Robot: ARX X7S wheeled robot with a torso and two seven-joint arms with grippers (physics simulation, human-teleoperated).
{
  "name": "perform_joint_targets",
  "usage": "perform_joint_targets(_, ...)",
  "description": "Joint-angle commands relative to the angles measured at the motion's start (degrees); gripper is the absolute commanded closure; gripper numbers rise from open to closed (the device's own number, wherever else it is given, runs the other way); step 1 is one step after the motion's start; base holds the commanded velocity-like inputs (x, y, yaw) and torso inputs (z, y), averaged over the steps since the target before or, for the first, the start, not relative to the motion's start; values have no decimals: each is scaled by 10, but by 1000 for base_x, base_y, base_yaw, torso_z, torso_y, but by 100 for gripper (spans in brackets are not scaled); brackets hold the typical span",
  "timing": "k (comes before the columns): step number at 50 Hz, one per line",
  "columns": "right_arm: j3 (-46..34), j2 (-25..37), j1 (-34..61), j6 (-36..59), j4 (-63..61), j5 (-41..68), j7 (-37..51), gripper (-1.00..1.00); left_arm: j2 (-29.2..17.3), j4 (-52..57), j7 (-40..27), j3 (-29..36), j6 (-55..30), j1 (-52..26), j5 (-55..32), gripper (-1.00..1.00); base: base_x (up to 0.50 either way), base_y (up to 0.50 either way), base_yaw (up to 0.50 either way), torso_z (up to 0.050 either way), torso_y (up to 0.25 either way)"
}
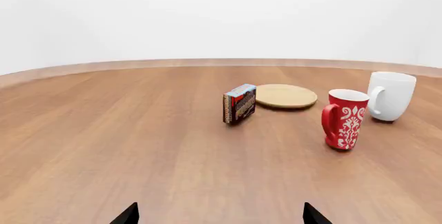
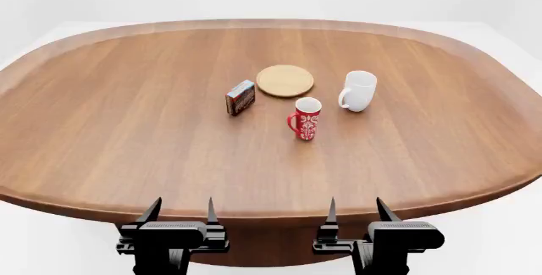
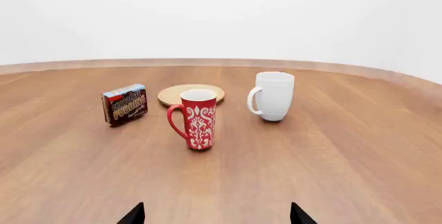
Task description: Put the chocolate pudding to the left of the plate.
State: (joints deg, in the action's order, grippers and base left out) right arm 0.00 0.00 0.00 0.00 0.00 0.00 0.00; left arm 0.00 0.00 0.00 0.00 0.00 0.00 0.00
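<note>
Out past mid-table the chocolate pudding stands on edge, left of and nearer than the plate, while both grippers, left and right, hang back spread and empty, so a reach seems next.

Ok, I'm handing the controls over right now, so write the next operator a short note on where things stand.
Left gripper: open, empty, at the table's near edge.
Right gripper: open, empty, likewise.
Chocolate pudding: standing on the table, in front of and left of the plate, a gap between them.
Red mug and white mug sit right of the pudding.
Done: nothing grasped yet.
Left: check whether that spot already counts; otherwise grasp the pudding and set it squarely left of the plate.
</note>
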Motion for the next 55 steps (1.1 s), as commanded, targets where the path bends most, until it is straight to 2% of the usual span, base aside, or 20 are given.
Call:
perform_joint_targets(1, -10, 9, 0, -1, 0, 10, 12, -100, -9, 0, -10, 10, 0, 0, -10, -100, 0, 0, 0, 0, 0)
perform_joint_targets(14, -33, 27, 3, 1, 5, 31, 43, -100, -30, -3, -31, 33, 4, -1, -33, -100, 0, 18, 0, 0, 0)
perform_joint_targets(49, -64, 52, 5, 1, 6, 53, 74, -100, -55, -5, -60, 62, 13, -2, -58, -100, 0, 500, 0, 0, 0)
perform_joint_targets(55, -66, 54, 7, 2, 8, 58, 84, -100, -59, -5, -65, 68, 18, -1, -59, -100, 0, 89, 0, 0, 0)
